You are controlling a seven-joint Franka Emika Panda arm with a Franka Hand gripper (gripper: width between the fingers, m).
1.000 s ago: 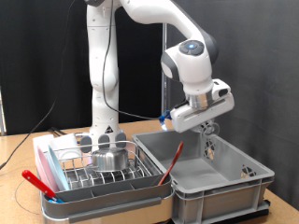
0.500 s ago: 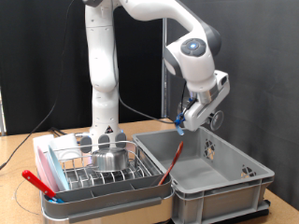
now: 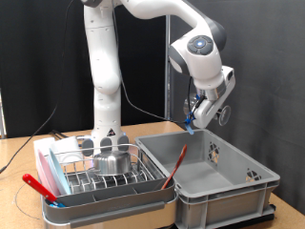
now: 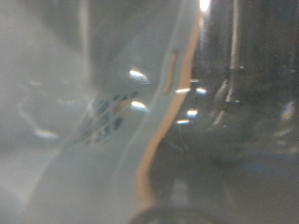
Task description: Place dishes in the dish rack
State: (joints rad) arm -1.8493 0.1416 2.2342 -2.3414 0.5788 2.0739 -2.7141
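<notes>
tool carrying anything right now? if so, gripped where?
Yes, a clear glass; where it is gripped cannot be told. The tool hangs above the grey crate; a roundish shape shows at its tip, and the wrist view is too blurred to settle where the hold is.

Glossy white jointed robot arm (image 3: 105, 67) with rounded segments, grey joint rings, 1 blue-lit round cap, thin black cable.

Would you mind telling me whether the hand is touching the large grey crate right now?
Apart. In the exterior view the hand hangs well above the grey crate, with dark background visible between them.
</notes>
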